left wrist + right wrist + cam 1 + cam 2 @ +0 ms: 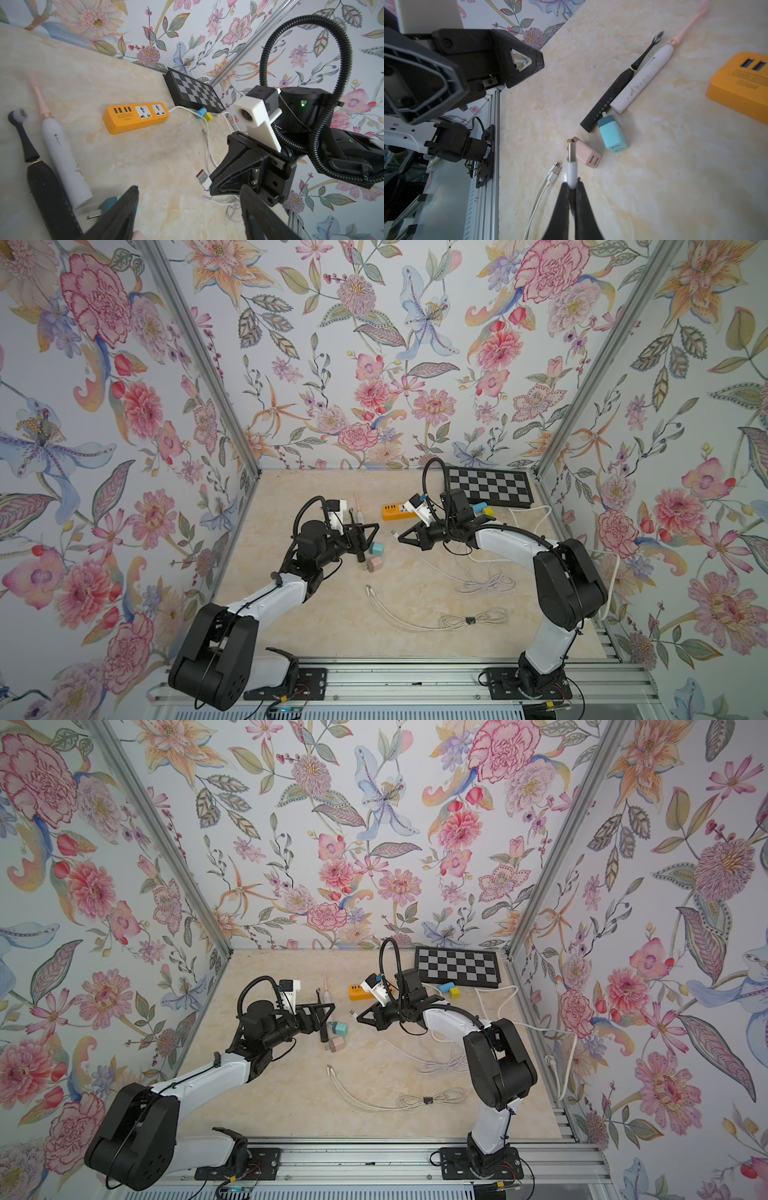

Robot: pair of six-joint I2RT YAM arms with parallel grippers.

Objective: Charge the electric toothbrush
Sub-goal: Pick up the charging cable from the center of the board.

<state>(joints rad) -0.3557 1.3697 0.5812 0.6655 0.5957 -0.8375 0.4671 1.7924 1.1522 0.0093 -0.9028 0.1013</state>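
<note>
Cable in hand: my right claw (572, 182) is clamping the white sleeve of the USB plug (571, 152), jaws closed tight on it, with the metal tip poking out ahead. My left claw (188, 190) is hovering with its jaws spread wide, gripping nothing, well above the teal adapter (612, 135) and the pink adapter (586, 152).

Two brushes are lying side by side on the table (654, 176), the black toothbrush (609, 97) touching the white toothbrush (643, 79), with their butt ends nearest the adapters. I cannot tell which one I am meant to charge.

I am judging this as the plugging-in step, either into an adapter or into the blue ports of the orange power strip (135, 117). To do it well, I am thinking of three things:

- holding the plug square to the socket, flat side matched, because my grip sits behind the metal and it may pivot;
- having the left claw brace whatever receives it;
- minding the slack of the white cable (440, 568) so it is not dragging the brushes.
</note>
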